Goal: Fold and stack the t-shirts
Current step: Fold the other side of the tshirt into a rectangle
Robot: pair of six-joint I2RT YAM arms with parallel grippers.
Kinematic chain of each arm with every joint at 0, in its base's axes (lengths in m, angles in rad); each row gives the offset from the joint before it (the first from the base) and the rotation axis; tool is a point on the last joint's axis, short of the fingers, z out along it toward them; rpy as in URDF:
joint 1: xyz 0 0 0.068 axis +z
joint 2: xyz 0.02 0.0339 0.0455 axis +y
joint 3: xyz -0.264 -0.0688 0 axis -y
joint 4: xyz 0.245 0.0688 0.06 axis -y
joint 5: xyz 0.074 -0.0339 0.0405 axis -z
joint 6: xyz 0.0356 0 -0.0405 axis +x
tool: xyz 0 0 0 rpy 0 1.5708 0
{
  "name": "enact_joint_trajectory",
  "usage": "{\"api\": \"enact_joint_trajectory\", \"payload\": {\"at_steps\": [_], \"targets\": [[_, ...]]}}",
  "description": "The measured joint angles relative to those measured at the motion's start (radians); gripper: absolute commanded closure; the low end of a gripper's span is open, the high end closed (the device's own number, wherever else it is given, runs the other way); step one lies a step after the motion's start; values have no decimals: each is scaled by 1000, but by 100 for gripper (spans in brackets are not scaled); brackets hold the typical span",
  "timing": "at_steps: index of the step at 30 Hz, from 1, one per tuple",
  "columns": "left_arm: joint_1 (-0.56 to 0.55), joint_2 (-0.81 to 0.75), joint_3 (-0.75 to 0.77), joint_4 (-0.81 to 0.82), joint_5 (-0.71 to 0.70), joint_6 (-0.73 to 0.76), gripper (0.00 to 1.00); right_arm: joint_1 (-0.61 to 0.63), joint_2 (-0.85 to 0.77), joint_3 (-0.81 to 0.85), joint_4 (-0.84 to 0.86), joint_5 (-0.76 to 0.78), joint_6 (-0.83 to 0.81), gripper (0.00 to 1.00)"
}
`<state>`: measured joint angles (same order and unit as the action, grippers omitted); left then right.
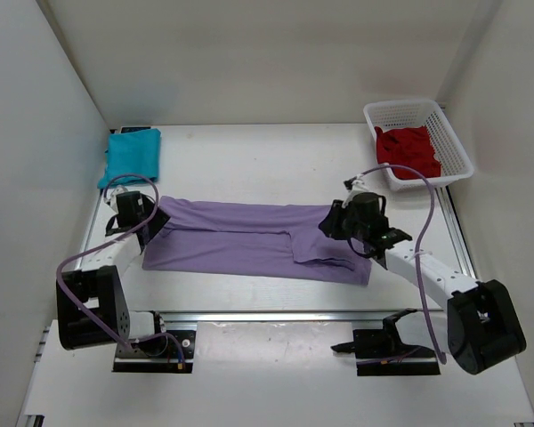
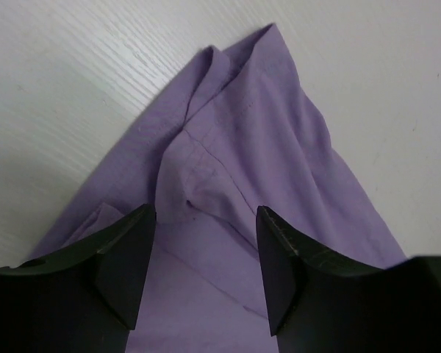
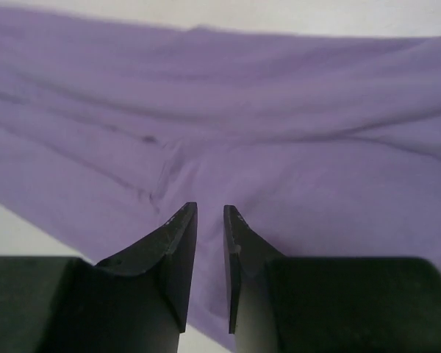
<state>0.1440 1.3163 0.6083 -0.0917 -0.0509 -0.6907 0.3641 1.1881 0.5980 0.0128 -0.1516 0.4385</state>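
Top view: teal t-shirt folded, upper left by the wall. Left gripper sits at the left end of the purple t-shirt, jaws spread, nothing pinched. Purple shirt lies as a long band across centre frame. Right gripper over its right end, fingers nearly together, narrow gap, no cloth in it. Red t-shirt in white basket, upper right.

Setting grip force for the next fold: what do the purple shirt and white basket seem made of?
The flat-lying lavender cloth t-shirt: thin, matte knit fabric, likely cotton; it shows soft creases and a stitched seam. The white rectangular mesh basket: probably rigid moulded plastic, smooth-looking; its open lattice walls hold shape.
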Motion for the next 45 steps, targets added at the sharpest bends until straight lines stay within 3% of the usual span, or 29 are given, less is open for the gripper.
{"api": "enact_joint_trajectory", "payload": {"at_steps": [2,11,12,16,18,20,23,27,33,35,38,45], "targets": [[-10,16,0,2,7,-7,39,71,11,5,-23,9,-25,80],[-36,81,0,8,13,-14,96,262,175,44,-70,47,-73,82],[-37,84,0,10,14,-14,99,271,177,43,-71,50,-72,82],[-43,73,0,10,12,-9,100,283,171,23,-55,60,-69,81],[-47,47,0,10,0,-7,87,282,163,7,-58,64,-67,81],[-48,12,-4,21,-13,-5,64,281,156,0,-58,64,-68,81],[-46,-8,-6,45,-15,-14,54,281,143,-6,-57,65,-68,81],[-52,44,4,45,-18,-21,56,275,127,-26,-37,62,-63,80],[-73,127,28,40,-19,-34,65,274,117,-39,-19,57,-54,80],[-84,132,29,41,-19,-40,82,276,117,-39,-15,55,-50,80],[-93,133,29,40,-18,-40,99,276,117,-41,-8,53,-46,80],[-108,62,-5,21,-17,-34,100,261,117,-43,-5,47,-46,80]]}}
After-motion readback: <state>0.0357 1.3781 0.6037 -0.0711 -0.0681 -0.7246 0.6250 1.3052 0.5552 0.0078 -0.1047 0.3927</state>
